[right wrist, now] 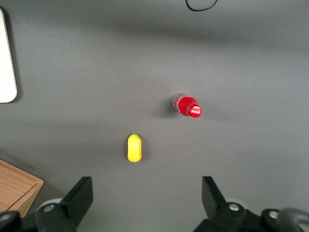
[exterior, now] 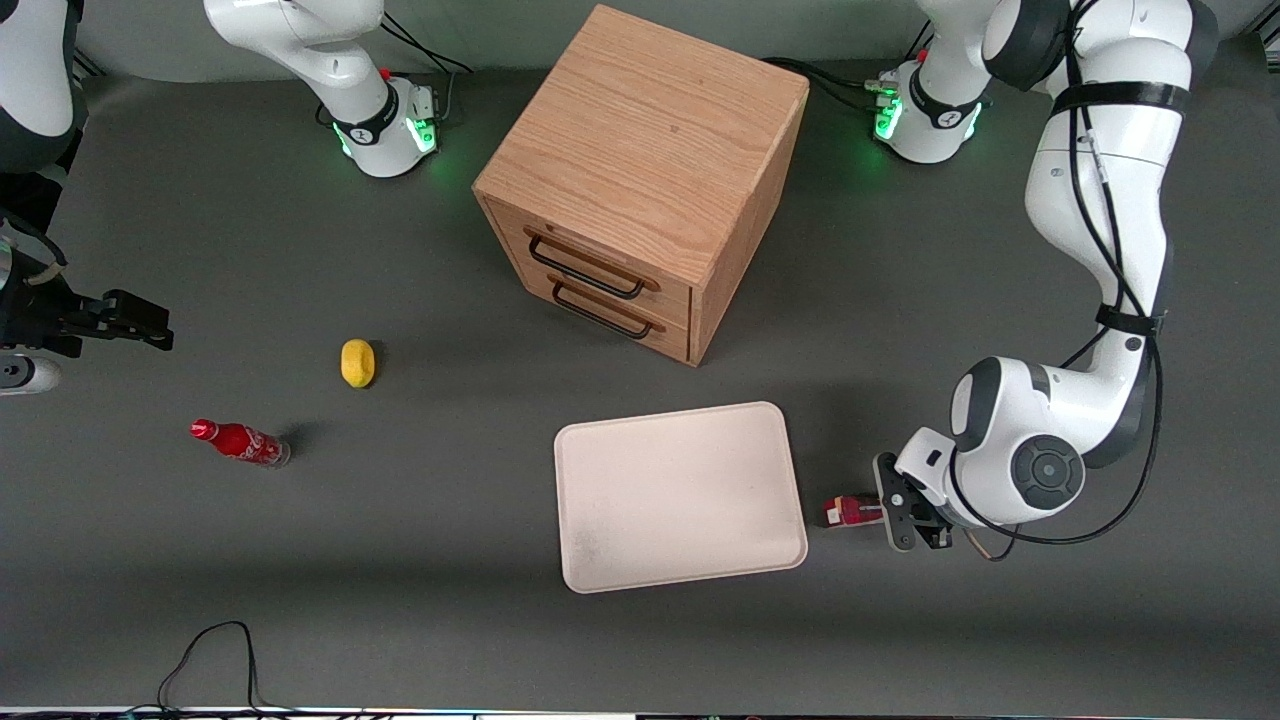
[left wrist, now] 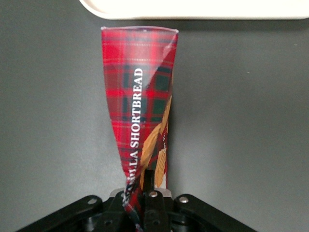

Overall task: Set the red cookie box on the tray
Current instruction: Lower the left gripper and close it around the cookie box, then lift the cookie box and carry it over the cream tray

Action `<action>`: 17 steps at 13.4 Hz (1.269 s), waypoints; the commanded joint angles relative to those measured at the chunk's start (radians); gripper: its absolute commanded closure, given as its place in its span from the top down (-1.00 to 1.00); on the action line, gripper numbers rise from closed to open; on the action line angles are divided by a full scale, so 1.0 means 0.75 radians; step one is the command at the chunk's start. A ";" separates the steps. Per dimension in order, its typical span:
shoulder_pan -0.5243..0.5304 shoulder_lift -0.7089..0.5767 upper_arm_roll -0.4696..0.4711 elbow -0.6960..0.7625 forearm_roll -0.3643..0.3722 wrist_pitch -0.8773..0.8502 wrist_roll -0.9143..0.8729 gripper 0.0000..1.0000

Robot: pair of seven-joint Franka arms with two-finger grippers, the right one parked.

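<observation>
The red cookie box [left wrist: 140, 111] (tartan-printed) is clamped at one end by the gripper [exterior: 893, 512], just beside the tray [exterior: 680, 560] toward the working arm's end. A wooden drawer cabinet [exterior: 640, 180] stands farther back.

Gripper [left wrist: 147, 205] is closed on one end of the red cookie box [left wrist: 140, 106]. The tartan carton, lettered "SHORTBREAD", extends away from the fingers over dark table [left wrist: 241, 121]. Its free end lies near the tray [left wrist: 193, 8] rim, not touching.
</observation>
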 commanded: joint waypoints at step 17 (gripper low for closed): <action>-0.130 -0.515 -0.006 0.058 0.005 -0.703 -0.645 -1.00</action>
